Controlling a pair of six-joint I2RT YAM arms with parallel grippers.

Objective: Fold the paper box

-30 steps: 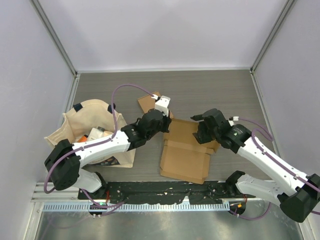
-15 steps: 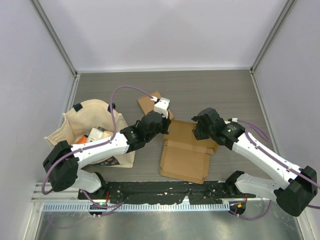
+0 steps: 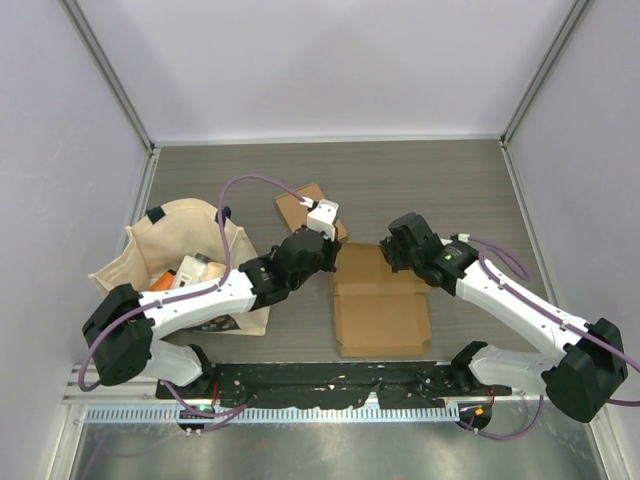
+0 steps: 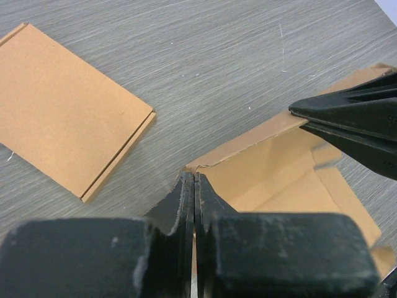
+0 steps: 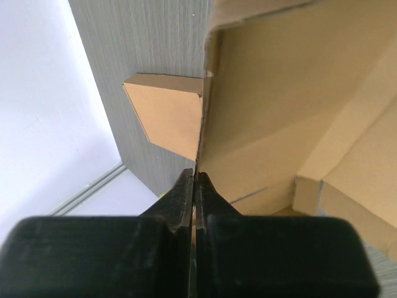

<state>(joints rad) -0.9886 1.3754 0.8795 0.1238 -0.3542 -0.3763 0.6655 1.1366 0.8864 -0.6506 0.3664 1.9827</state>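
The brown paper box (image 3: 385, 310) lies partly unfolded on the table between the arms, its far wall raised. My left gripper (image 3: 334, 254) is shut on the box's far left corner. In the left wrist view the jaws (image 4: 195, 179) pinch the cardboard edge of the box (image 4: 279, 180). My right gripper (image 3: 389, 252) is shut on the far wall near its middle. In the right wrist view the wall of the box (image 5: 298, 93) runs down between the closed jaws (image 5: 196, 175). The right gripper's fingers (image 4: 353, 124) show in the left wrist view.
A second flat cardboard piece (image 3: 300, 205) lies behind the left gripper, also in the wrist views (image 4: 68, 118) (image 5: 167, 118). A beige tote bag (image 3: 150, 250) holding several items sits at the left. White walls enclose the table on three sides.
My right gripper has closed onto the box's far wall. The box has swung round to lie squarer to the table, and the left gripper has kept its grip.
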